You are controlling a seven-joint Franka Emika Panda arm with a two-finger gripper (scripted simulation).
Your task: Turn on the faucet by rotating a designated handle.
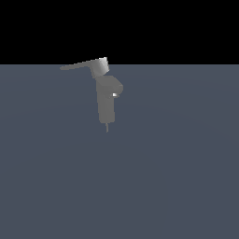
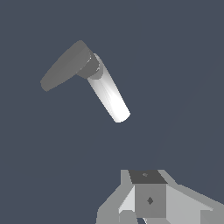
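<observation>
Faucet (image 1: 107,100) stands upright on the flat blue-grey floor (image 1: 177,177), a bit toward the exterior view's left. Handle (image 1: 84,66) on top sticks out toward that same left, roughly level. Gripper (image 2: 146,205): we only see it in the wrist view, well apart from the faucet; can't tell if it's released or clenched.

Matte grey faucet (image 1: 107,100); white spot (image 1: 114,95); slate-blue floor (image 1: 177,163)

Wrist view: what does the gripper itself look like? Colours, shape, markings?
Only part of the blocky light-grey and white gripper shows: faceted angular panels, a darker grey square centre block with a small dark diamond mark, and a dark top face. No cables visible. The exterior view shows no arm.
</observation>
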